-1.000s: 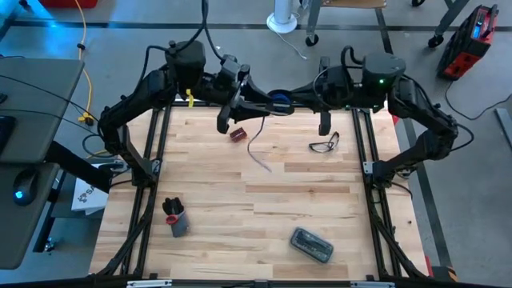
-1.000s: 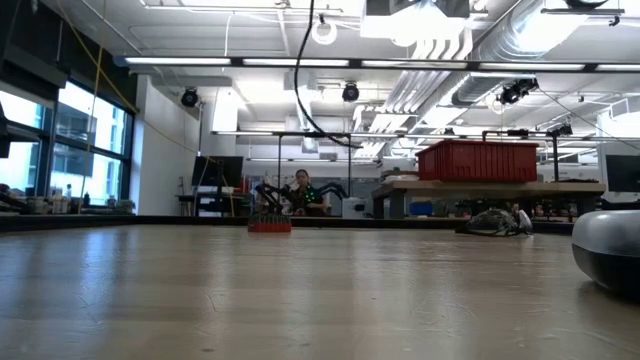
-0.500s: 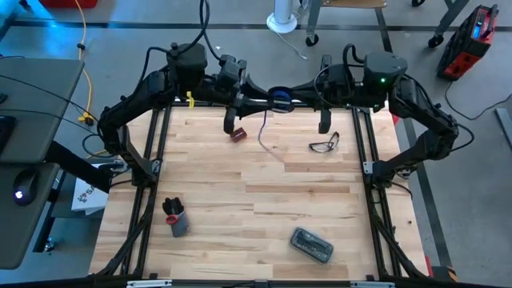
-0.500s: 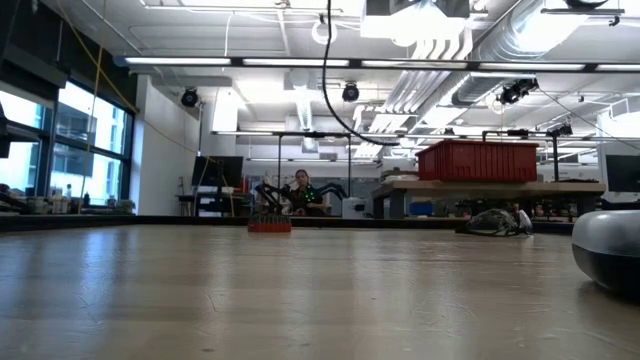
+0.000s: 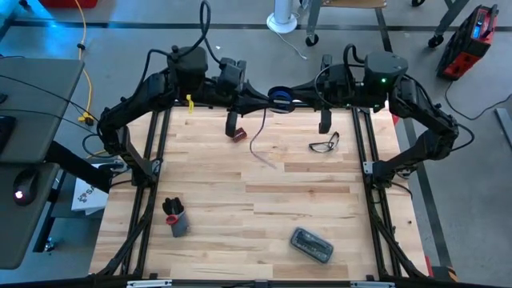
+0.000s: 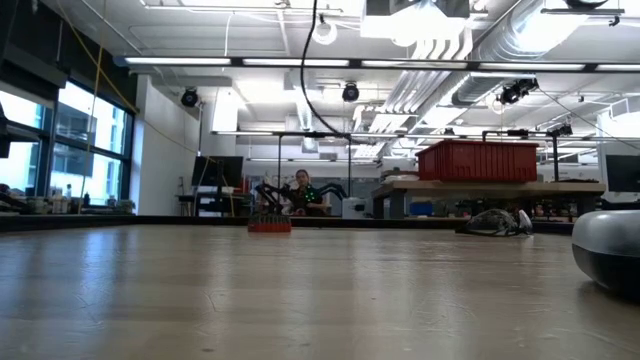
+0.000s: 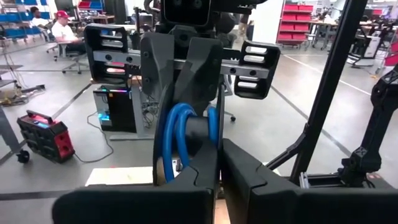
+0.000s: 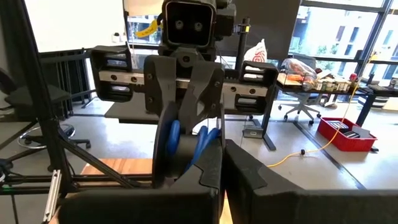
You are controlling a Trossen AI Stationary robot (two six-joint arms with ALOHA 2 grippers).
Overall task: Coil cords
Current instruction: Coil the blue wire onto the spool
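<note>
1. Both arms reach toward each other above the table's (image 5: 264,200) far edge.
2. The right gripper (image 5: 290,98) is clamped tight on the black reel (image 5: 279,94) with the blue cord (image 7: 177,134).
3. The left gripper (image 5: 264,102), wide a second ago, has now snapped together at the reel.
4. The loose cord end (image 5: 258,144) swung back left.

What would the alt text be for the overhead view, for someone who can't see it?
Both arms meet at the wooden table's far edge, left gripper and right gripper shut on a reel of blue cord whose loose end hangs toward the tabletop. Glasses lie nearby.
</note>
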